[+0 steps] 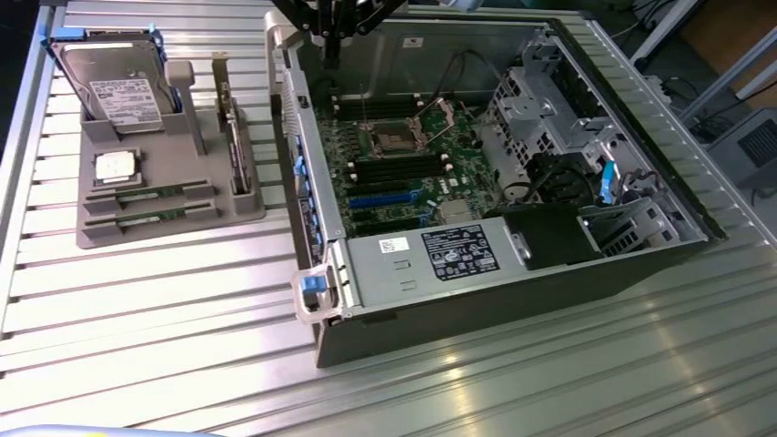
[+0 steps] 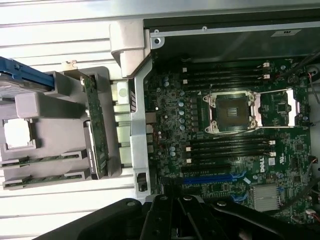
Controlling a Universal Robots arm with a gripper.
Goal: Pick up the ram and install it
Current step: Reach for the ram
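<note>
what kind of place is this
Probably a lab or workshop bench for computer assembly: an open computer case with its motherboard bare lies on a slatted metal table, beside a grey tray holding a hard drive and ram sticks.

I work over a ribbed, silver metal table point(image 1: 547, 373), soft light glaring off its slats. Past its far edge, at the exterior view's right, stand pale metal legs point(image 1: 661, 32) and a brown board point(image 1: 729, 27).

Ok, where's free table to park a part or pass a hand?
Bare table on the camera side of the parts tray and the computer case, exterior view. Crowded: the narrow strip between tray and case, and inside over the motherboard.
</note>
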